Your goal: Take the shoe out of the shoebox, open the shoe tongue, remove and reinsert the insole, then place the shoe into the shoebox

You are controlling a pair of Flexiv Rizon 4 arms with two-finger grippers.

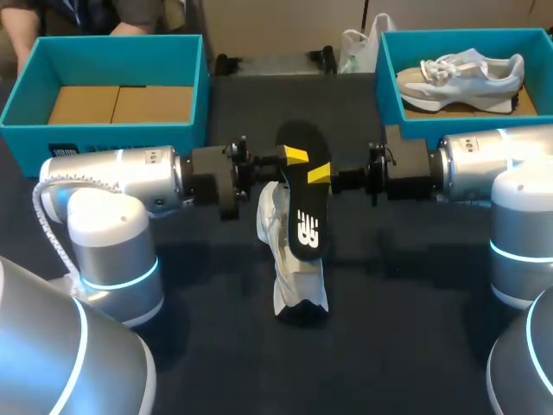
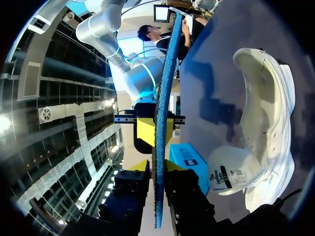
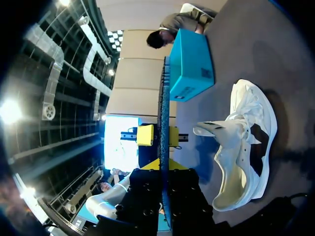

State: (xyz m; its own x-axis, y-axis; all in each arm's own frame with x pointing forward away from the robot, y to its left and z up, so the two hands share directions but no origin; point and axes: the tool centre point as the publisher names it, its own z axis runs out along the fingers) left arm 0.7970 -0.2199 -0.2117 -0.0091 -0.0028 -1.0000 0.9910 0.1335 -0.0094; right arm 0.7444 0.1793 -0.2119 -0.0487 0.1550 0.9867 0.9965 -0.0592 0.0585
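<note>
Your left jaws and right jaws each clamp the thin black foam insole point(image 1: 304, 194) from opposite sides (it stands edge-on between them); beneath them, the white lace-up sneaker point(image 1: 289, 259) lies on the dark worktop point(image 1: 415, 346).

Head view high behind, looking down on table point(image 1: 415, 346), wrist views close, facing each other across insole point(image 2: 161, 98), sharing shoe point(image 3: 236, 164)

We record a dark table point(image 1: 415, 346) filling most of the frame. A white shoe point(image 1: 298, 281) rests directly on it at centre. One teal shoebox point(image 1: 112, 138) stands on it at upper left, open-topped, and a second teal shoebox point(image 1: 415, 128) stands at upper right. All three stand well apart.
</note>
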